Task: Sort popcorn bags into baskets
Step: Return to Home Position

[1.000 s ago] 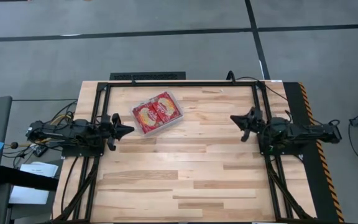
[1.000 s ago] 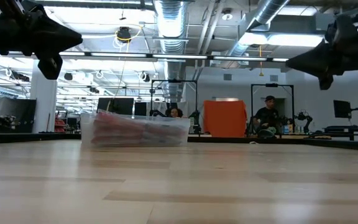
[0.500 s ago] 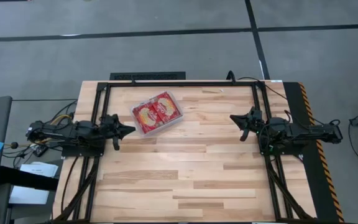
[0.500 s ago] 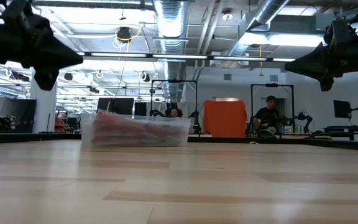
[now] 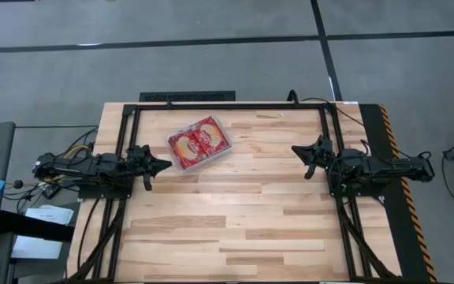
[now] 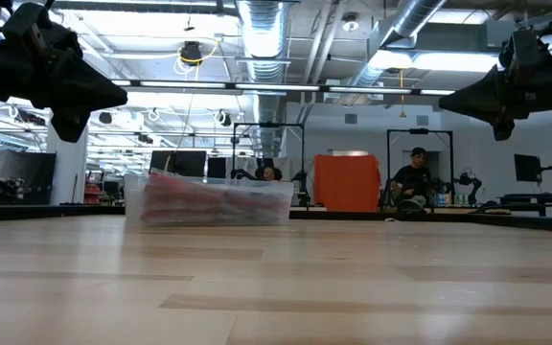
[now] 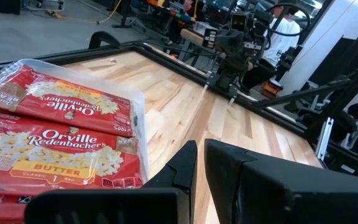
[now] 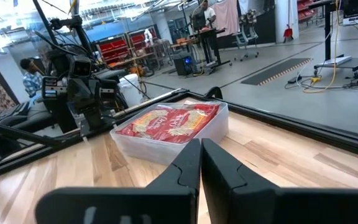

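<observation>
The left gripper hangs above the table's left edge with its jaws drawn to a narrow slit and nothing between them; its tips point toward the transparent tray, near it but apart from it. The right gripper hangs above the opposite edge, well apart from the tray, its jaws pressed almost together and likewise empty. The tray sits on the far-left part of the table, turned at an angle, and the red popcorn bags lie flat inside it, two side by side on top with the popcorn picture up. How many lie beneath cannot be counted: in the low view the tray wall shows only a red blur, and the left wrist view cuts the tray off at the picture's edge. A person sits in the room beyond.
</observation>
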`<control>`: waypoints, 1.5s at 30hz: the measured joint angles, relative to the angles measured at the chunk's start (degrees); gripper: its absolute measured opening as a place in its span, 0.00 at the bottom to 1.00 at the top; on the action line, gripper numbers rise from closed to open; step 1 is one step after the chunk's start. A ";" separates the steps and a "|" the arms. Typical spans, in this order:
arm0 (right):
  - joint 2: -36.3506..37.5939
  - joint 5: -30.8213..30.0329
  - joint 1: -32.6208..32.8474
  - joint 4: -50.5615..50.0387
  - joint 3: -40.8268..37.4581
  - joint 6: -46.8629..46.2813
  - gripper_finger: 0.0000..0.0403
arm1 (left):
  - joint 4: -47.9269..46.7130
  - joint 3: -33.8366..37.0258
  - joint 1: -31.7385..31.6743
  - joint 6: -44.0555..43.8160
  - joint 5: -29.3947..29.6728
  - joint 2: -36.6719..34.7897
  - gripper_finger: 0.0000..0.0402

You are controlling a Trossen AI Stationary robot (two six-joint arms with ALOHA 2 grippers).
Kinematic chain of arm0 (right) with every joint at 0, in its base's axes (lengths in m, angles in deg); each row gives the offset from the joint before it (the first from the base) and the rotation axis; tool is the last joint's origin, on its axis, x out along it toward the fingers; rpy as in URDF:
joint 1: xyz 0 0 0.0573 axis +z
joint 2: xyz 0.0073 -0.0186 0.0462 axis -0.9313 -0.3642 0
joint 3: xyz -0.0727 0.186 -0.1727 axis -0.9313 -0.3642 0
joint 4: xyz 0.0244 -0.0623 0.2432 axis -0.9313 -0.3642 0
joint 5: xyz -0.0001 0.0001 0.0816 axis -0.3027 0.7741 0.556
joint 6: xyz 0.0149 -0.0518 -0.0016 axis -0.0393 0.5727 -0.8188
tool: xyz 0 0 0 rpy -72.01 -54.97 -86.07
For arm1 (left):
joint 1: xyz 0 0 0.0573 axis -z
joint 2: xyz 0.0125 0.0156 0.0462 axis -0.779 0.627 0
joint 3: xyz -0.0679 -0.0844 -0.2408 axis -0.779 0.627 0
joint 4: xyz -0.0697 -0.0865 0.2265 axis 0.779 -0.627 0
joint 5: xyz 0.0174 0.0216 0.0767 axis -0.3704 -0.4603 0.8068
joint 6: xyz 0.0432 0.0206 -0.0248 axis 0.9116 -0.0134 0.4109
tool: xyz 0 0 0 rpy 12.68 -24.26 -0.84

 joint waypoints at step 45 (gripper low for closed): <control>0.00 0.02 -0.02 0.00 -0.04 -0.02 0.07 | -0.10 0.00 0.00 -0.02 0.08 0.00 0.05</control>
